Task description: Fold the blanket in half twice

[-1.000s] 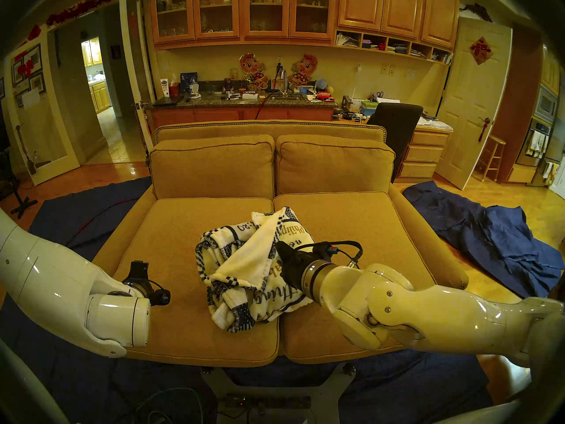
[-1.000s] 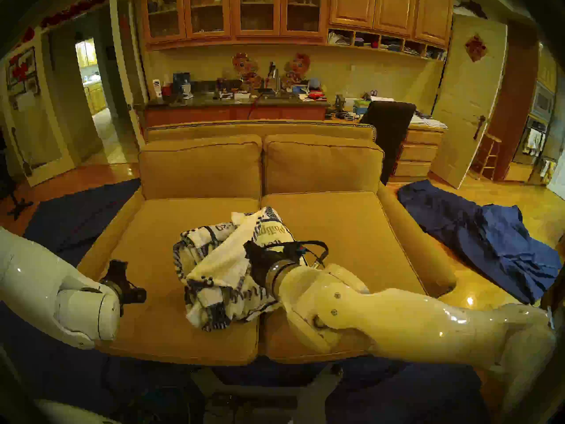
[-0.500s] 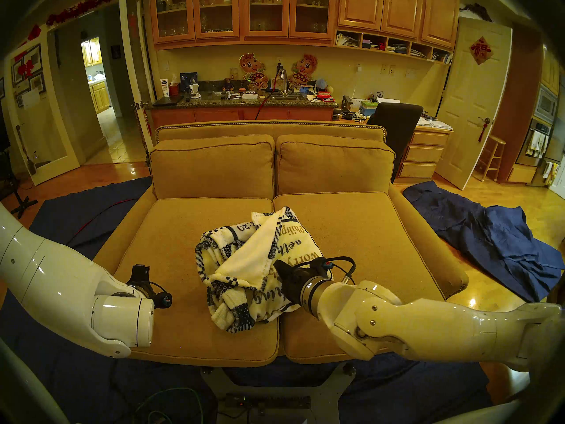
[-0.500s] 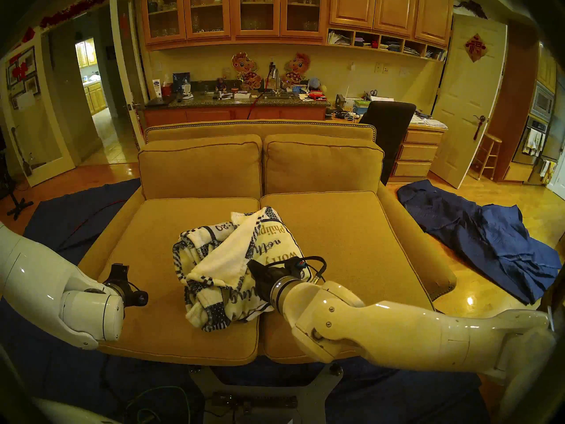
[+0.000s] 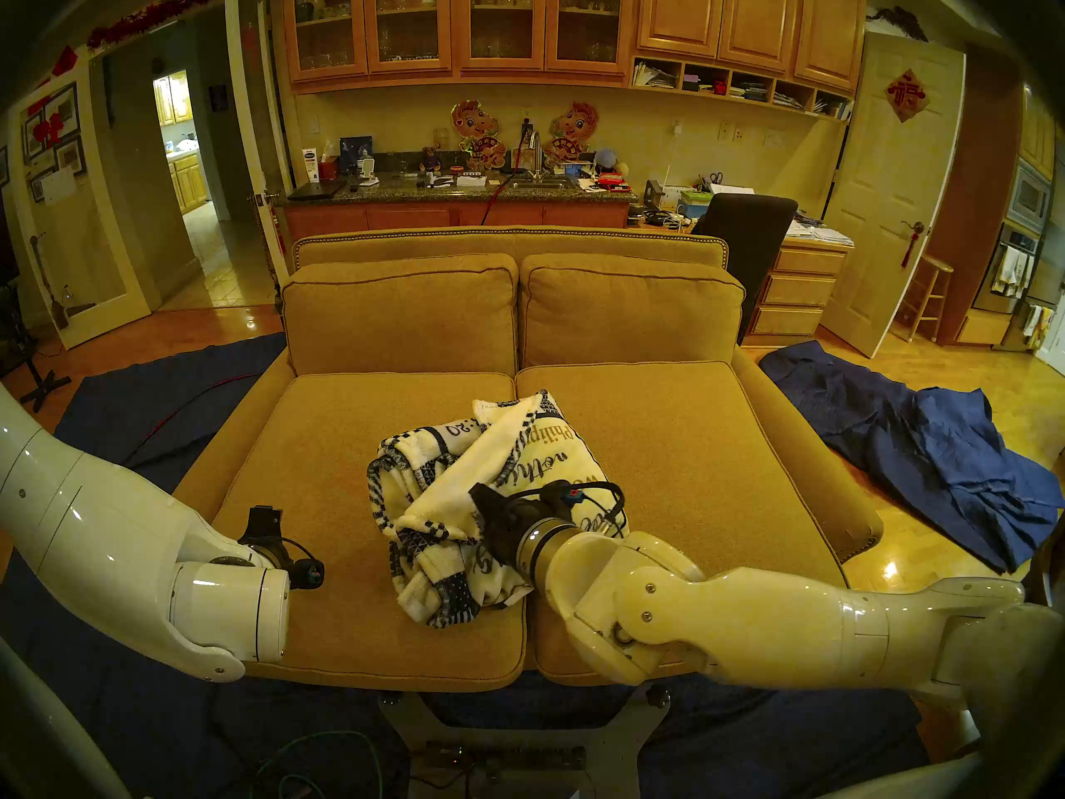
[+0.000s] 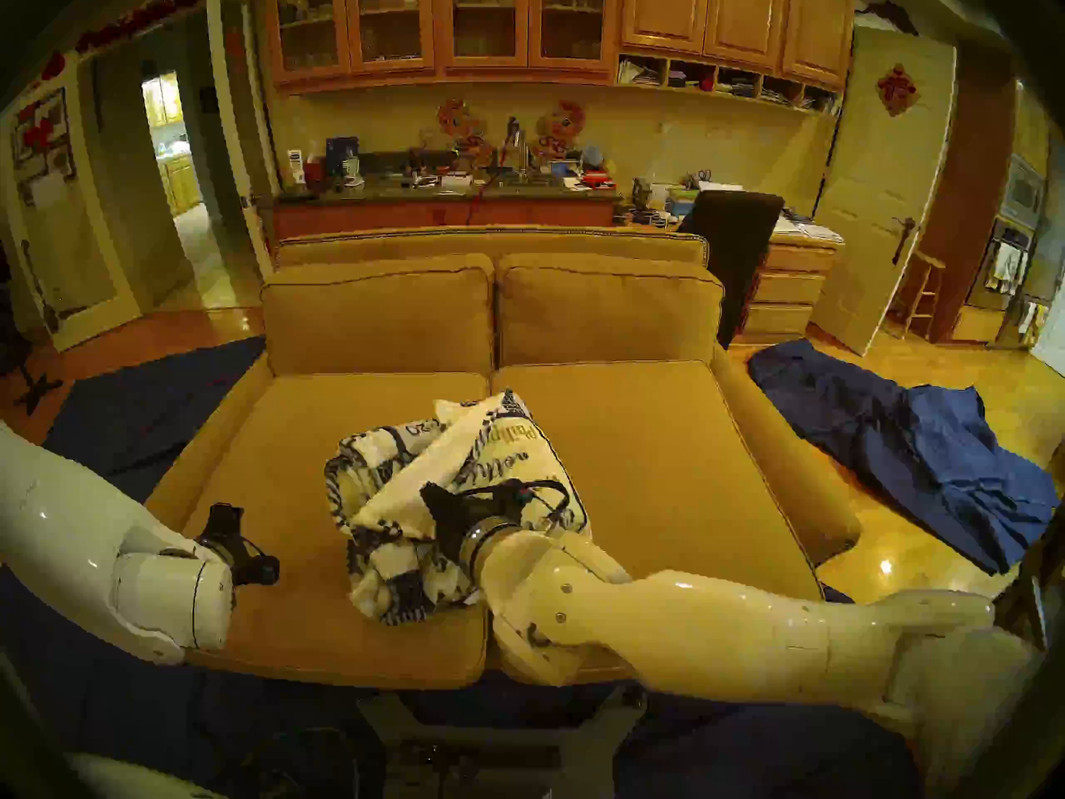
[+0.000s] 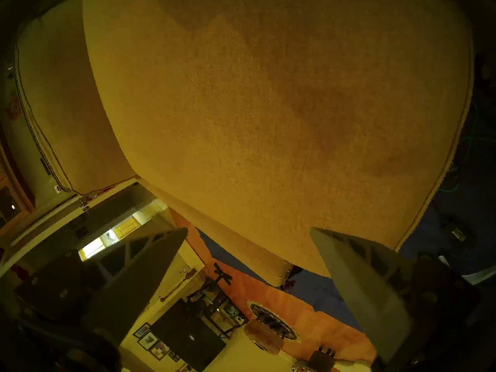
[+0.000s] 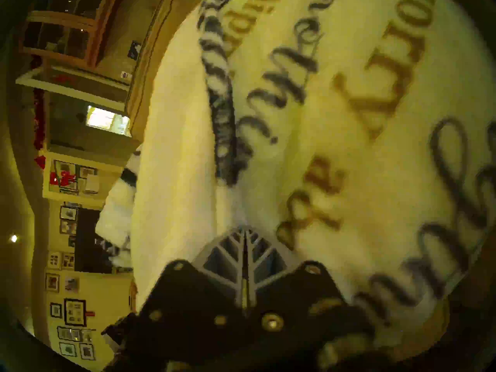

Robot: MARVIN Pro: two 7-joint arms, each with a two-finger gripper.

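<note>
Blanket (image 5: 490, 504) lies bunched in a heap at the middle of the loveseat (image 5: 691, 434), straddling the seam between the two seat cushions, nearer the front edge than the back cushions. Cream plush underside is turned up in a diagonal flap across the heap; lettered panels and navy-and-white checkered edging show around it. Nothing about the heap reads as a clean fold.

Right hand (image 5: 475, 490) is down on the heap, its tip at the edge of the cream flap. In the right wrist view the two fingers (image 8: 228, 252) are pressed together with no gap, tip against the cream pile just beside the checkered border; right hand (image 8: 244, 229) may pinch a bit of the flap, but the blurred view does not settle whether cloth is caught.

Left hand (image 5: 264, 512) hangs over the bare left seat cushion, well apart from the blanket. Left wrist view shows left hand (image 7: 248, 230) spread wide, nothing between its fingers (image 7: 357, 269), mustard upholstery and part of the room beyond.

Dark blue cloth (image 5: 922, 463) lies crumpled on the floor beside the right armrest.
</note>
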